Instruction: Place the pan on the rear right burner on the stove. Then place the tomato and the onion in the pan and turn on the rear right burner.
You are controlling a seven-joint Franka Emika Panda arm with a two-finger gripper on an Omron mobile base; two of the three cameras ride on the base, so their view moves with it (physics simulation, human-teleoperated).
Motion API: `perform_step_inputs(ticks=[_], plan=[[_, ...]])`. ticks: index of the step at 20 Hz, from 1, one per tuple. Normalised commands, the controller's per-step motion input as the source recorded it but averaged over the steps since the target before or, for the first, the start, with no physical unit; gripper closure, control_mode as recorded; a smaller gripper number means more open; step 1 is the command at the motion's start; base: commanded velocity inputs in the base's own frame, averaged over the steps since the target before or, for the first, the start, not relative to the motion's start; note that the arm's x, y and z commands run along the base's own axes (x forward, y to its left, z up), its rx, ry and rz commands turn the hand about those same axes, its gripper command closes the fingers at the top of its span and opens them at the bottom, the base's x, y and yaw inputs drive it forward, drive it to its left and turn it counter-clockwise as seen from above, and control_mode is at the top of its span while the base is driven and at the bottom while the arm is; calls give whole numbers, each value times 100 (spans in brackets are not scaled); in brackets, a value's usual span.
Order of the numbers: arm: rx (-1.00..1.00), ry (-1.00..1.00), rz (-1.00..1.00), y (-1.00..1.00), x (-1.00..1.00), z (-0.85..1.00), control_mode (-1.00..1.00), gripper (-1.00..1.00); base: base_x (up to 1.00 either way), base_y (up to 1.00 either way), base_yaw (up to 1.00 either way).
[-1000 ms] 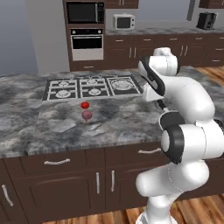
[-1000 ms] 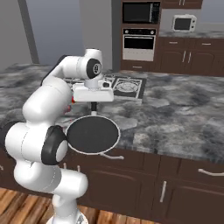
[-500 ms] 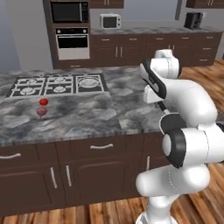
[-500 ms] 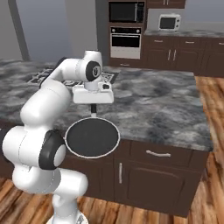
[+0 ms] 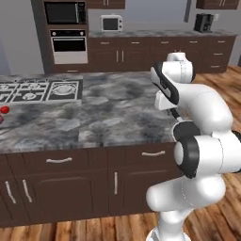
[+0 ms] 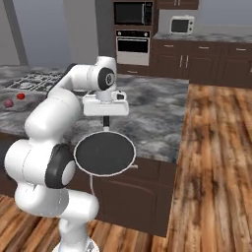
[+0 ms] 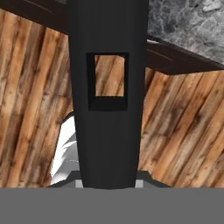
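One pan (image 6: 104, 153) hangs from my gripper (image 6: 106, 119), fingers clenched on its black handle (image 7: 108, 94), out past the counter's near edge (image 6: 147, 152). I see the tomato (image 6: 20, 96) and onion (image 6: 8, 103) far left beside the stove (image 5: 40, 91).

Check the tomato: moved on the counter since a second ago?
No. The tomato sits at the same spot in front of the stove; its leftward slide in the left base view comes from the base driving.

Pan off the bench, stove far left.
The pan (image 6: 105, 153) hangs below the claw (image 6: 106, 119), lower centre; stove (image 5: 40, 91), tomato (image 5: 4, 109) at left on the bench (image 5: 108, 117).
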Motion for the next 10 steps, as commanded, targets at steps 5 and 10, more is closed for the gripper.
perform_step_inputs(ticks=[5,10], plan=[[0,0,0,0,0,0,100,100,0,-100,14],[0,0,0,0,0,0,100,100,30,-87,31]])
